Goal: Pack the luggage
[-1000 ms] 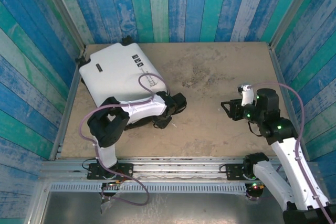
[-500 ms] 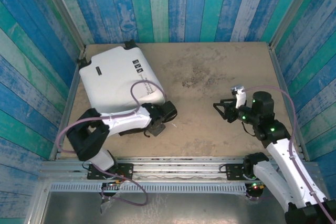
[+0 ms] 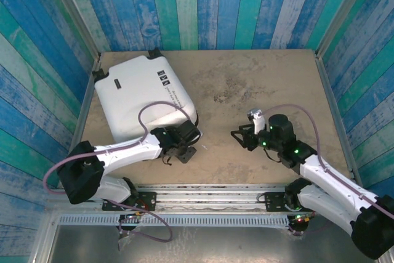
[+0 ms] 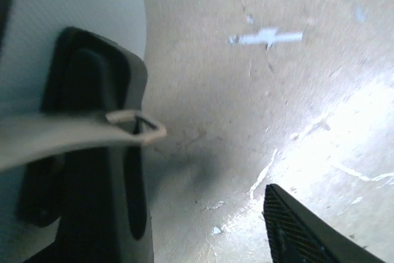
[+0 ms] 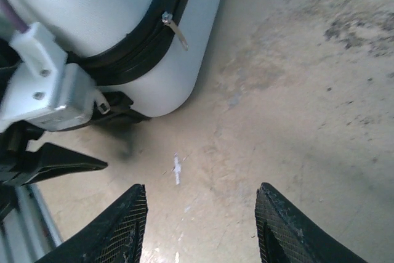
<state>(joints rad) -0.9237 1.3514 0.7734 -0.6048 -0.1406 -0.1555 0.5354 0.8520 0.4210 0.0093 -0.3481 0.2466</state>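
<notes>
The luggage (image 3: 143,95) is a white hard-shell suitcase, lying closed and flat at the table's back left. Black zipper trim (image 5: 148,41) runs round its edge with a metal pull (image 5: 175,29) hanging off it. My left gripper (image 3: 183,147) is low at the case's near right corner, open, with bare table between its jaws (image 4: 209,238). A grey pull tab (image 4: 140,129) and a black fitting (image 4: 98,121) of the case are just ahead to its left. My right gripper (image 3: 239,137) is open over bare table (image 5: 200,192), pointing at that same corner.
Blue and green plank walls (image 3: 203,4) close in the table on three sides. The sandy tabletop (image 3: 258,84) spreads out to the right of the case. A small white scuff mark (image 5: 176,169) lies between the two grippers. The left wrist housing (image 5: 43,90) is close to the right fingers.
The left gripper slid back along the case's near right corner towards the front edge. The right arm swung left towards the case. The case turned slightly.
</notes>
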